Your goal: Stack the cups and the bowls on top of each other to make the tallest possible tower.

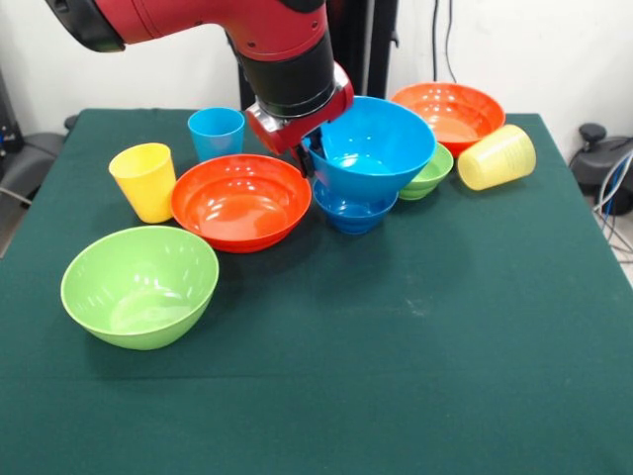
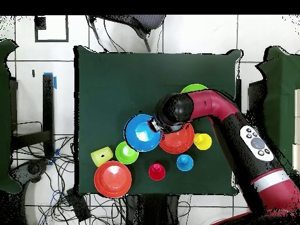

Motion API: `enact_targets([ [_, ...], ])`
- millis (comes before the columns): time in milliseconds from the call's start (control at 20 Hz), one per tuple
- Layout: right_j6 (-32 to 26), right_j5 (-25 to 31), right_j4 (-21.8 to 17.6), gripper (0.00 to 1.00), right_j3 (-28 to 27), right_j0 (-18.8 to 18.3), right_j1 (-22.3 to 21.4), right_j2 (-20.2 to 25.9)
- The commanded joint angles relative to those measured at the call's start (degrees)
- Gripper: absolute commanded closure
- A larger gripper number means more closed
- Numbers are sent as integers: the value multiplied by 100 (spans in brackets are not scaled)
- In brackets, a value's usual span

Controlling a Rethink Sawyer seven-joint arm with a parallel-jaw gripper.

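Fingers of the gripper point(image 1: 309, 150) closed on the near-left rim of the big blue bowl point(image 1: 376, 148), one dark finger visible against the rim's outer wall below the red wrist; the bowl is carried slightly tilted, its mouth open upward. Directly beneath it, and apparently just touching or nested under its base, sits the small dark blue bowl point(image 1: 354, 210) on the tabletop point(image 1: 396, 376), so the relation governing the coming move is vertical: the held bowl lies straight above its support, and a release would seem to call only for a short lowering and levelling, the bowl lying to the picture-right of the fingers in the front view. Whether the two blue bowls are in full contact cannot be told. Just beside the pair, on the arm's side, stands one wide orange-red bowl point(image 1: 240, 201); the small green bowl point(image 1: 429, 175) lies behind the blue pair, with the second orange-red bowl point(image 1: 448, 114) and the ribbed pale yellow cup point(image 1: 497, 156), on its side, beyond. Yellow cup point(image 1: 145, 181), light blue cup point(image 1: 216, 132) and big green bowl point(image 1: 140, 285) stand apart; the red cup point(image 2: 156, 171) shows only in the overhead view.
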Motion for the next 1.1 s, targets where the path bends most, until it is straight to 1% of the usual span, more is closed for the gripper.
enact_targets([
  [50, -1029, 341, -163, 100, 283, 90, 308, -336],
  [550, -1022, 464, -171, 100, 332, 127, 331, -392],
  [850, -1111, 282, -368, 100, 329, 141, 258, -379],
  [1100, -1137, 232, -424, 100, 302, 146, 241, -369],
])
